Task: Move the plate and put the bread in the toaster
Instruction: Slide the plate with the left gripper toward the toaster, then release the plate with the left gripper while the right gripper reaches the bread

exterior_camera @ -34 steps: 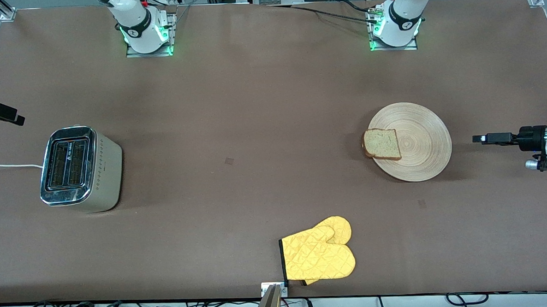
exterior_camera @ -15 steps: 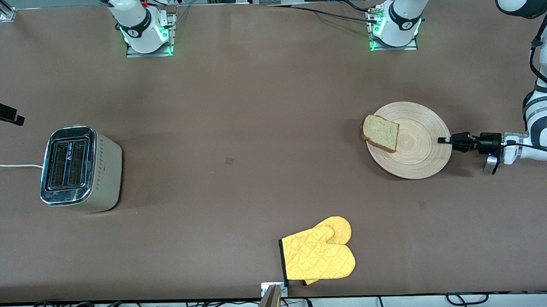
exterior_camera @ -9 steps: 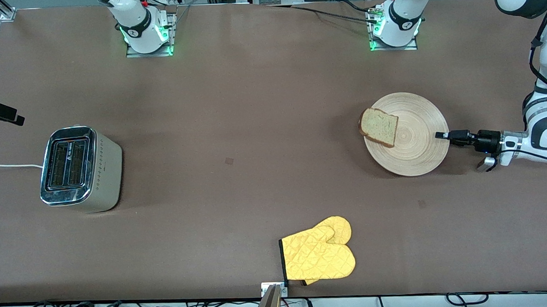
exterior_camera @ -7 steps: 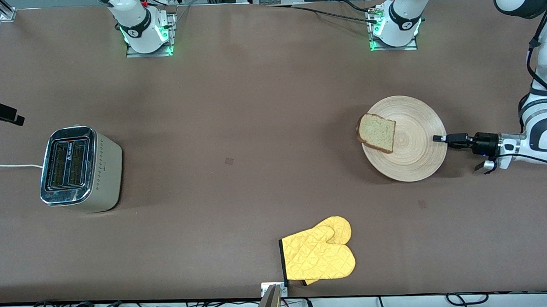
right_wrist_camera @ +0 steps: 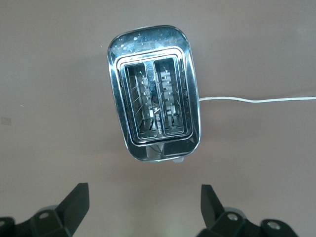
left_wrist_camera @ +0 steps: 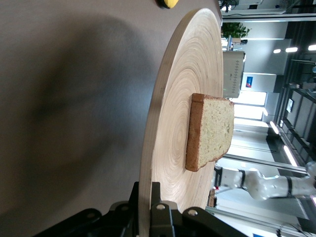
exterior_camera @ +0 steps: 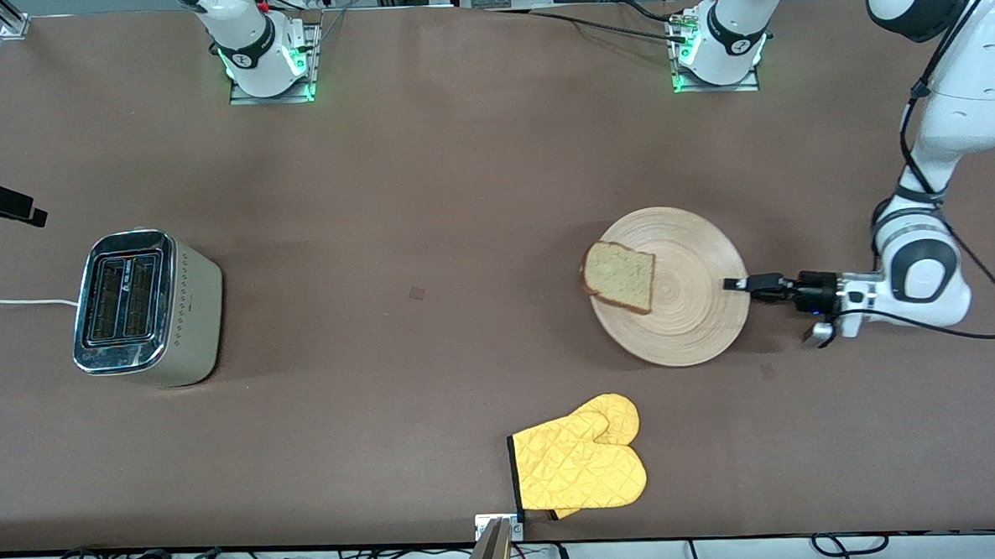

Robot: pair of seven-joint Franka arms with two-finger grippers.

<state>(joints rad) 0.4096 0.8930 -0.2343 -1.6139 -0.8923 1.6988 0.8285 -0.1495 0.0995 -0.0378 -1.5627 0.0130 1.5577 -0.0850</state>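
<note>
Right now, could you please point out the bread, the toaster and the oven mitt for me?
bread [exterior_camera: 621, 276]: front view, middle of the slice's face.
toaster [exterior_camera: 123, 300]: front view, chrome top between the slots.
oven mitt [exterior_camera: 581, 465]: front view, quilted yellow palm.

A pale round wooden plate [exterior_camera: 692, 305] is seen toward the left arm's end of the surface, a square brown-crusted bread slice [exterior_camera: 621, 277] is laid flat overhanging its rim, and the chrome-topped two-slot toaster [exterior_camera: 142, 308] is stood upright, well apart.
</note>
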